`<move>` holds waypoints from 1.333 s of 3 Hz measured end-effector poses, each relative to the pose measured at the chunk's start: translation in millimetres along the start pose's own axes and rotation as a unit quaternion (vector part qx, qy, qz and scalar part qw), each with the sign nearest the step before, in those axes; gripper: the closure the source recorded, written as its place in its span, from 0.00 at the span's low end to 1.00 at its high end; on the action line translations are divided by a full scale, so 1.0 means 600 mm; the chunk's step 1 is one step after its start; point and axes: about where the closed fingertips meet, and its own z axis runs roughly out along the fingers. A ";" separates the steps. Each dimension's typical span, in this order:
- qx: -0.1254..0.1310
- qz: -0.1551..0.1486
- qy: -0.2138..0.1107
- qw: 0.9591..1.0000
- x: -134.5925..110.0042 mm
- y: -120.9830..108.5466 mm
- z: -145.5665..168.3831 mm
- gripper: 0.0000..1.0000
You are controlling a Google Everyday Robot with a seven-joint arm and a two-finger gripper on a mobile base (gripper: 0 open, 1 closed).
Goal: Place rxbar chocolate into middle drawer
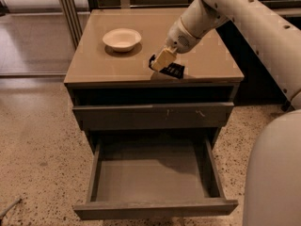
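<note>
The rxbar chocolate (173,70), a small flat black bar with white lines, is at the front of the cabinet top (94,65), near its edge. My gripper (160,61) comes down from the upper right and is shut on the bar's left end, holding it tilted just over the surface. The middle drawer (153,175) is pulled open below, directly beneath and in front of the bar. Its grey inside holds nothing.
A white bowl (122,38) stands on the cabinet top to the left of the gripper. A closed grey drawer front with pale scratches (153,116) sits above the open drawer. My white arm (244,18) and body (275,173) fill the right side. Speckled floor lies around.
</note>
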 end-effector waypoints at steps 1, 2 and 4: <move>0.001 0.000 -0.001 1.000 -0.001 -0.001 0.001 1.00; -0.017 -0.035 -0.001 0.999 -0.015 0.036 -0.011 1.00; -0.082 -0.087 0.003 0.993 -0.004 0.165 -0.024 1.00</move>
